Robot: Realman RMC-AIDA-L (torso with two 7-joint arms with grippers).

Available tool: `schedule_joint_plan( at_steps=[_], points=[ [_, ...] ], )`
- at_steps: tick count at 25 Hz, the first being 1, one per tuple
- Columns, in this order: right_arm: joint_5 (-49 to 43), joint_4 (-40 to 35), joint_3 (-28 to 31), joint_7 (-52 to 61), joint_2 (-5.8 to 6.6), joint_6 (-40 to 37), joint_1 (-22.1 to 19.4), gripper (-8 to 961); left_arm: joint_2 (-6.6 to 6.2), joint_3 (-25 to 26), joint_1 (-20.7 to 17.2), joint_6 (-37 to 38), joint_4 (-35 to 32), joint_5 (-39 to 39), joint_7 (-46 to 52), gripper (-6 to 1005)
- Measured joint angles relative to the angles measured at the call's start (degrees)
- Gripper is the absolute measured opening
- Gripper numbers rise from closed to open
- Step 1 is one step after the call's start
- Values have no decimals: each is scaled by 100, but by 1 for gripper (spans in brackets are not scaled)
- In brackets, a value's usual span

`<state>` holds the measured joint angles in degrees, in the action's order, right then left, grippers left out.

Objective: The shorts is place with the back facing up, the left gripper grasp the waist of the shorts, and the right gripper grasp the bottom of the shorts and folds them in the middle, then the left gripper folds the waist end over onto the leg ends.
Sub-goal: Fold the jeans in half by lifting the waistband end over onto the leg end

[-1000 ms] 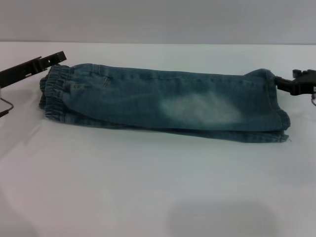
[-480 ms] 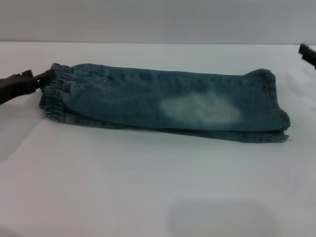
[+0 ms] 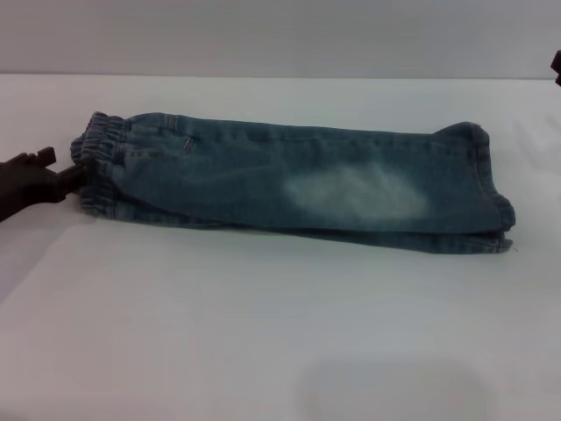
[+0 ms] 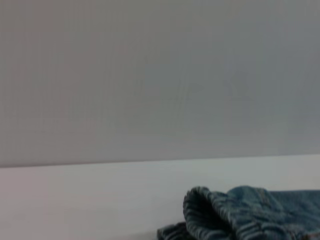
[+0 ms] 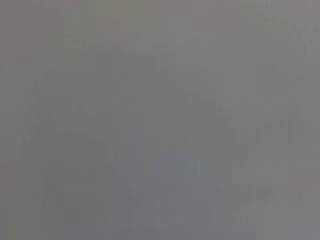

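Note:
The blue denim shorts (image 3: 298,180) lie folded lengthwise on the white table (image 3: 263,333), with the elastic waist (image 3: 96,167) at the left and the leg ends (image 3: 491,202) at the right. My left gripper (image 3: 72,175) is low at the table, its tip against the waist's outer edge. The left wrist view shows the bunched waist (image 4: 235,215) close by. Only a dark sliver of my right gripper (image 3: 557,66) shows at the right edge, well above and apart from the leg ends. The right wrist view shows only grey.
A grey wall (image 3: 280,35) runs behind the table's far edge. Bare white tabletop stretches in front of the shorts.
The left gripper has dropped from the waist's top corner down to its outer edge at table level. The right gripper has pulled away from the leg ends, up and to the right.

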<state>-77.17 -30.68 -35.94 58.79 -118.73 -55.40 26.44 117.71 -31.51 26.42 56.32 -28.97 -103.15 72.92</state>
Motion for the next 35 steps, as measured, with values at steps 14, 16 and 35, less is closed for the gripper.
schedule_joint_plan(
  at_steps=[14,16,35],
  points=[
    [24,54,9,-21,18,-19,-39,567,4,-284,32,-400,182,-30,-88,697],
    [25,54,8,-21,20,-20,-31,567,5,-286,44,-402,248,-30,-88,697],
    [28,77,8,-1,17,-42,-43,567,6,-295,151,-409,577,-14,-145,697]
  ],
)
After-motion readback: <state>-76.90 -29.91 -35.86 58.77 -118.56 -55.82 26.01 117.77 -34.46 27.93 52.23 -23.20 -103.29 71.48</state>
